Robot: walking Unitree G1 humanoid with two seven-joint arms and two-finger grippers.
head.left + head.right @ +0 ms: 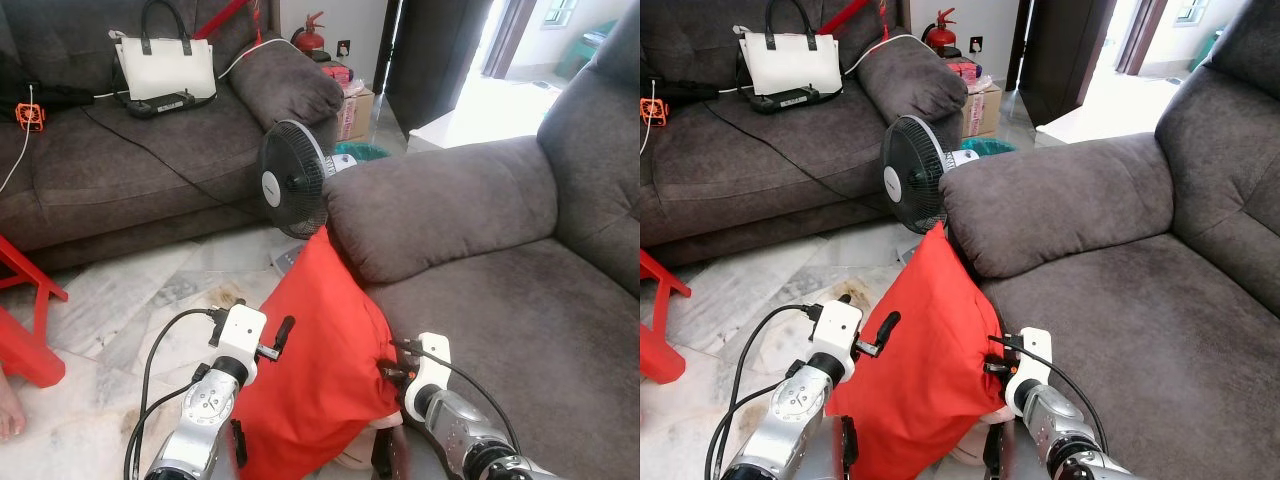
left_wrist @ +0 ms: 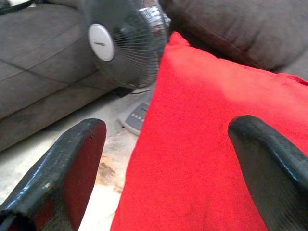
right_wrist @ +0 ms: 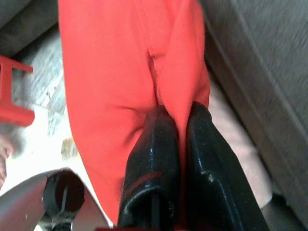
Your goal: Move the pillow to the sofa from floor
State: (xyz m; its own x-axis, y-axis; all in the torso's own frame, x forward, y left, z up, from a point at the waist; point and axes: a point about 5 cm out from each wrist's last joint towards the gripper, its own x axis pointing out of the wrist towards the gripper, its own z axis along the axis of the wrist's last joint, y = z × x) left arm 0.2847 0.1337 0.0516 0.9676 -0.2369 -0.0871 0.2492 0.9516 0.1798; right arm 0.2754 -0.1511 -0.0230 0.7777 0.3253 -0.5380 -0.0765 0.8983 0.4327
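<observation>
Right gripper (image 3: 180, 120) pinches pillow (image 1: 315, 350) (soft red fabric).

A home living room — two grey fabric sofas (image 1: 520, 280) stand at right angles on a marble tile floor (image 1: 130, 300), a table fan (image 1: 292, 180) between them. A white handbag (image 1: 165, 65) rests on the far sofa; a fire extinguisher (image 1: 310, 35) and cardboard box (image 1: 355, 110) stand beyond — everyday household clutter.

**Red pillow held up beside the sofa**

A red pillow (image 1: 923, 340) stands upright between two silver arms, its top corner against the grey sofa (image 1: 1110, 300) armrest. A black fan (image 1: 912, 175) stands behind it on the marble floor (image 1: 760, 280).
</observation>
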